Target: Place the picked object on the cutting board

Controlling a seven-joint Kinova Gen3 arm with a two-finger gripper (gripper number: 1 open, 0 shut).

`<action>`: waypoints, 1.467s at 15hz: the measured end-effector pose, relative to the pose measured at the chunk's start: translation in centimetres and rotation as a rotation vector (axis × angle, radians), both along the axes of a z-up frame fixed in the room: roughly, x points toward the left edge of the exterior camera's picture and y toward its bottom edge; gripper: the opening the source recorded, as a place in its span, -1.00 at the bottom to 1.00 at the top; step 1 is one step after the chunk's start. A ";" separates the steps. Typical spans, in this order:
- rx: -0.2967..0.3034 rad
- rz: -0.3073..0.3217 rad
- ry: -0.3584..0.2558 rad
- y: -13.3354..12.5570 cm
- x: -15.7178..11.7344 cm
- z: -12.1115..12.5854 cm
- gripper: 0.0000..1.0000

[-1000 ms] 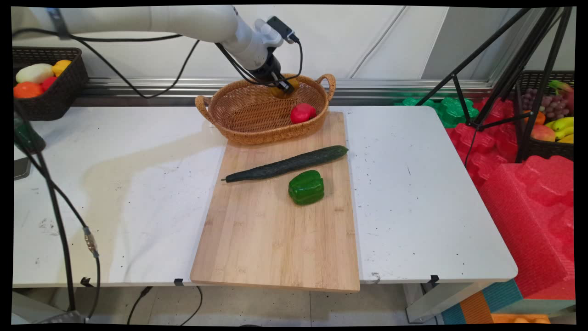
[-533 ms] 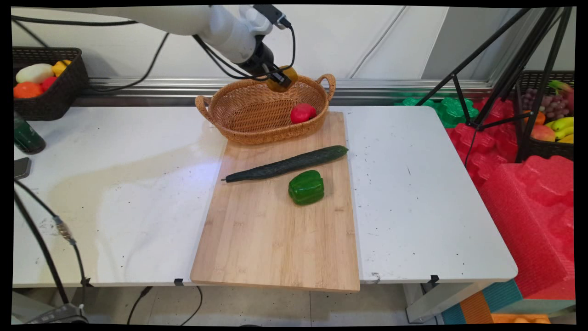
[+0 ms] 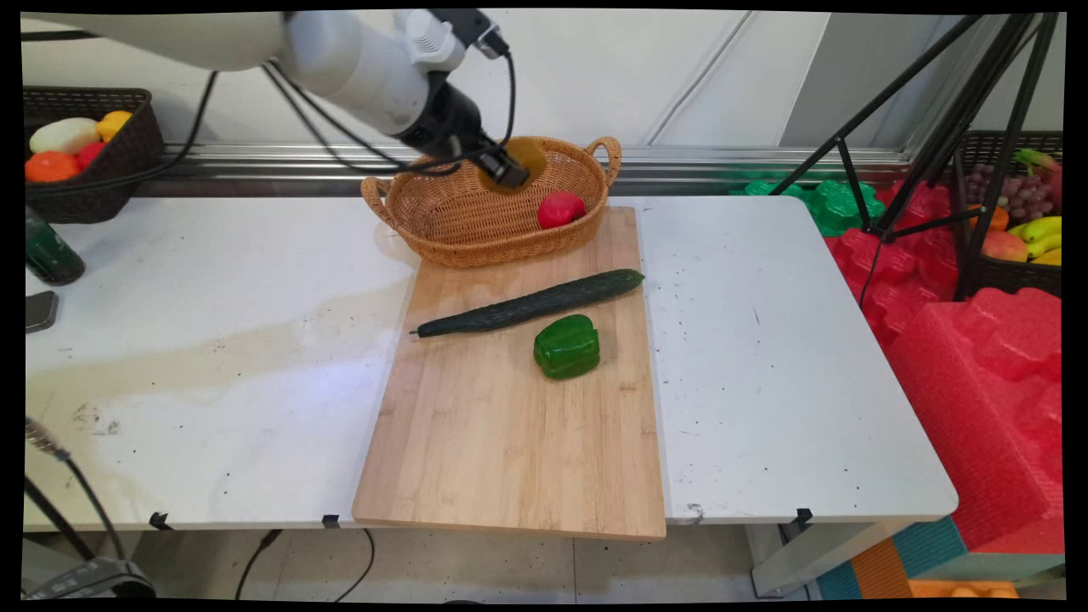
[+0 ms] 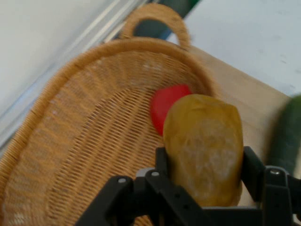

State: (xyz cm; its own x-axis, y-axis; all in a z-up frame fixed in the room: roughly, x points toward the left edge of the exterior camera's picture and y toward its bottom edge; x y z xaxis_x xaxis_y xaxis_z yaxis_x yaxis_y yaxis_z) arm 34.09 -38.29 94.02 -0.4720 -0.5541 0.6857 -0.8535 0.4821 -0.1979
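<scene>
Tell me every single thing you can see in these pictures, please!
potato: one, yellow-brown, held in the pincer above the wicker basket
wicker basket: one, tan, two handles, on the far end of the cutting board
red vegetable: one, red, inside the wicker basket at its right
cutting board: one, light wood, on the table's middle
cucumber: one, dark green, lying across the cutting board
bell pepper: one, green, on the cutting board just in front of the cucumber
table: one, white
dark basket: one, back left, holding produce
bottle: one, dark green, left edge
pincer: one, black, closed around the potato
</scene>
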 end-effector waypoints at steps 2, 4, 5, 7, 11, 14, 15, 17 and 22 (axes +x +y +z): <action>0.021 -0.038 -0.001 3.0 -0.3 0.4 -1.00; 0.042 -0.065 -0.001 5.2 -0.5 0.5 -1.00; 0.057 -0.080 0.000 6.5 -0.6 0.4 -1.00; 0.095 -0.109 0.001 9.4 -0.8 -0.1 -1.00; 0.159 -0.140 -0.005 13.1 -0.9 -1.8 -1.00; 0.210 -0.158 -0.014 15.5 -0.9 -3.8 -1.00; 0.227 -0.164 -0.018 16.2 -0.9 -4.5 -1.00; 0.254 -0.176 -0.026 17.2 -0.9 -5.9 -1.00; 0.299 -0.219 -0.049 18.8 -0.9 -9.0 -1.00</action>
